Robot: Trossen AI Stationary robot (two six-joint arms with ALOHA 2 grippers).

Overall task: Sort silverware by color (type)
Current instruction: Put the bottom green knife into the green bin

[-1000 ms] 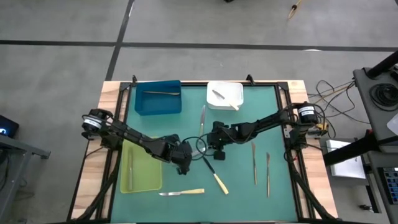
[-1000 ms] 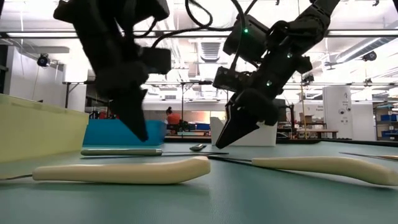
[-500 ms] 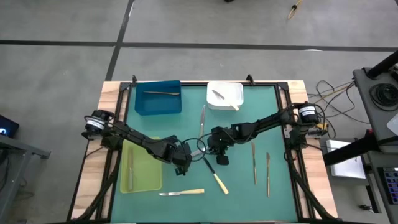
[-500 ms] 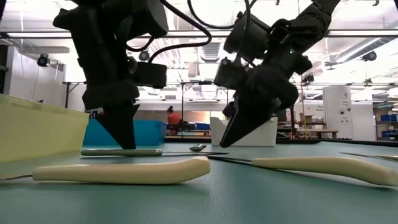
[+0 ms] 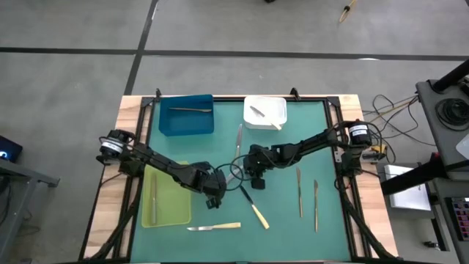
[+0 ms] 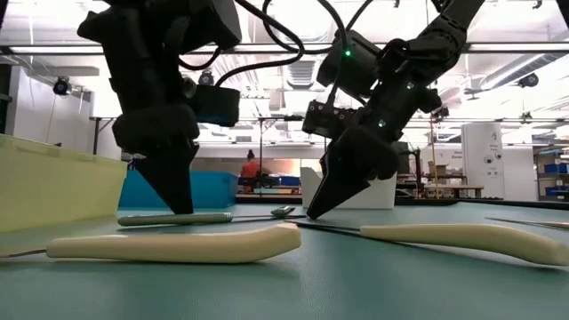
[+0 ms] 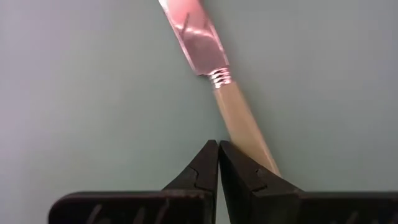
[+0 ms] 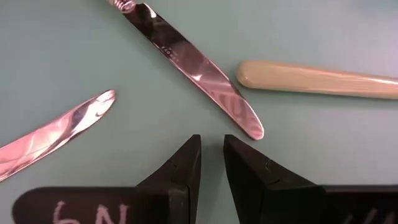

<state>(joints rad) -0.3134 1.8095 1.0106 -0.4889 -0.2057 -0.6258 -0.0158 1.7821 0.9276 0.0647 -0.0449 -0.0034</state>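
Pincers crowd mid-mat: left pincer (image 5: 213, 199) shut and empty, right pincer (image 5: 254, 183) narrowly parted over knives (image 8: 193, 68).

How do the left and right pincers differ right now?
The left pincer is shut, tips touching, just above a grey-handled knife; the right pincer has a narrow gap and holds nothing. The left points straight down, the right tilts. Both hover low over the green mat at mid-table.

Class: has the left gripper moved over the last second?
Yes. In the low view the left gripper dropped toward the grey utensil, jaws shut.
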